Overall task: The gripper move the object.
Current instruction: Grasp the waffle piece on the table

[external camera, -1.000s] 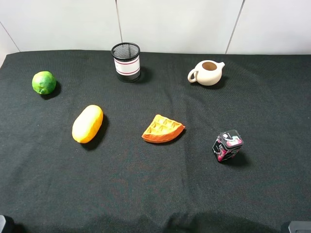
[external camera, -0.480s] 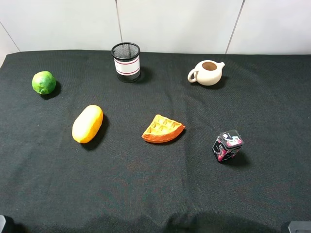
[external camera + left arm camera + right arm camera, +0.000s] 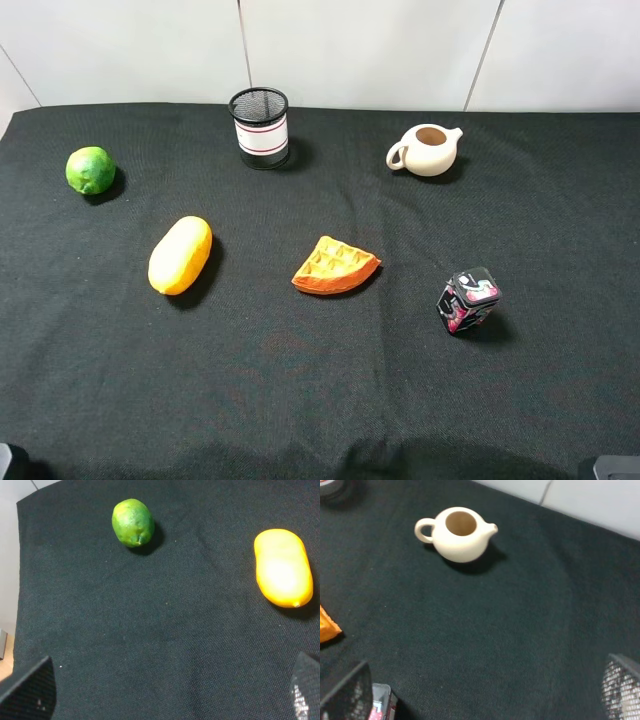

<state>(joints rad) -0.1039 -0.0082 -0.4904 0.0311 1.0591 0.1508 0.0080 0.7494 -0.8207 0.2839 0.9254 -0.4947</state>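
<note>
Waffle [image 3: 335, 266] lies flat near the middle of the tabletop [image 3: 300, 400], free, with nothing touching it. Fruit [image 3: 181, 254] well off on the left arm's side, tin [image 3: 469, 299] near on the right arm's side, cup [image 3: 260, 127] and teapot [image 3: 425, 149] at the back, lime [image 3: 90, 169] far corner. Neither arm reaches over the work area in the high view. Left claw [image 3: 165, 692]: fingers wide apart, empty, looking down on lime and fruit. Right claw [image 3: 482, 690]: fingers wide apart, empty, looking toward bare cloth between teapot and tin; only a sliver of waffle shows at the edge of its view, so alignment from there is hard to judge. Move already begun, by my reading. Right arm is probably the nearer one. Risks: the wedge is low and tapered, so fingers closing on the slanted sides could squeeze it out or skid it along the cloth. Coming down too shallow grips only the rim; too deep snags the cloth. A sweep from the right could clip the tin. The left arm might take the fruit instead, being of like colour.
</note>
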